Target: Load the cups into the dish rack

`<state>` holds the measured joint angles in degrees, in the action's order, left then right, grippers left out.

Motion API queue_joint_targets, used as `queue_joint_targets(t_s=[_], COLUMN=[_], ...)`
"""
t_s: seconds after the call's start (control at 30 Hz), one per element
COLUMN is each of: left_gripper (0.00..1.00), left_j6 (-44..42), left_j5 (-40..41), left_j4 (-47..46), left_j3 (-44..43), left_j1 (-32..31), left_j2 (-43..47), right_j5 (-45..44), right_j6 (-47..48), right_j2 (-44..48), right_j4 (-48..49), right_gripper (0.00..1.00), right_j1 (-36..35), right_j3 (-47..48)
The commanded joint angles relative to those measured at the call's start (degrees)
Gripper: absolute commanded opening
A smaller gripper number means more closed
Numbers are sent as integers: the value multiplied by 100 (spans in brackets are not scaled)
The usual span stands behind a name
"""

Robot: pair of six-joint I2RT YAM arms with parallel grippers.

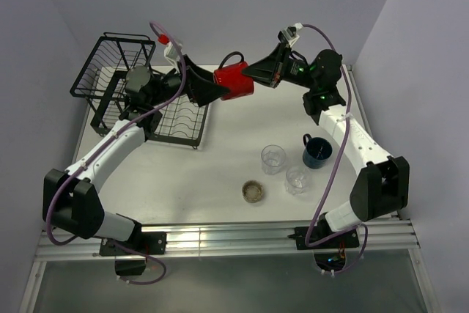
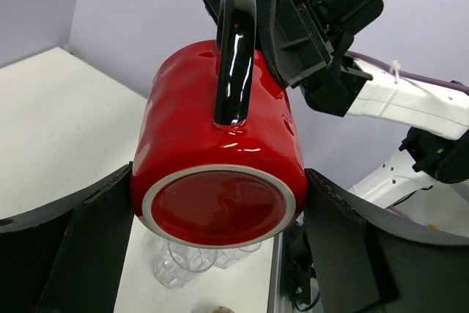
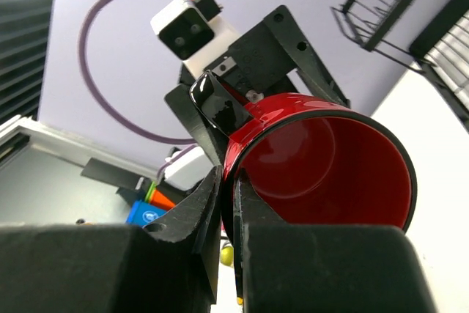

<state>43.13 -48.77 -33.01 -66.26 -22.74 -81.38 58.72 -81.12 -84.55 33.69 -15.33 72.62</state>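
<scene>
The red mug hangs on its side in the air at the back of the table, between my two grippers. My right gripper is shut on its rim next to the black handle, as the right wrist view shows on the mug. My left gripper has its jaws wide around the mug's base, both fingers against its sides. The dark blue mug and two clear tumblers stand on the table at the right. The black dish rack sits at the back left with its raised basket.
A small round brownish object lies near the front middle of the white table. The tumblers show below the mug in the left wrist view. Walls stand close on the left, back and right. The table's front edge is a metal rail.
</scene>
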Motion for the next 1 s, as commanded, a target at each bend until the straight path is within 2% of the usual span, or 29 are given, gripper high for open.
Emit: queue_joint_targets(t_s=[0.0, 0.17, 0.27, 0.47, 0.73, 0.97], left_gripper=[0, 0, 0, 0, 0, 0], left_j6=[-112, -200, -349, -525, -815, -1307], left_j5=[157, 412, 632, 983, 1677, 3091], left_j4=[-82, 5, 269, 638, 1402, 2851], left_j3=[-212, -168, -203, -265, -528, -1300], left_j1=[-143, -143, -143, -134, -134, -143], left_j2=[52, 219, 298, 395, 378, 132], right_j5=[-194, -510, -730, -1117, -1573, -2461], right_j6=[833, 1432, 1731, 2153, 2618, 3356], right_j2=[290, 352, 396, 448, 519, 721], right_j4=[-668, -1461, -1883, -2446, -3061, -4097], right_gripper=[6, 26, 34, 45, 50, 50], right_j1=[-102, -75, -49, 39, 162, 276], right_j3=[244, 332, 341, 358, 332, 358])
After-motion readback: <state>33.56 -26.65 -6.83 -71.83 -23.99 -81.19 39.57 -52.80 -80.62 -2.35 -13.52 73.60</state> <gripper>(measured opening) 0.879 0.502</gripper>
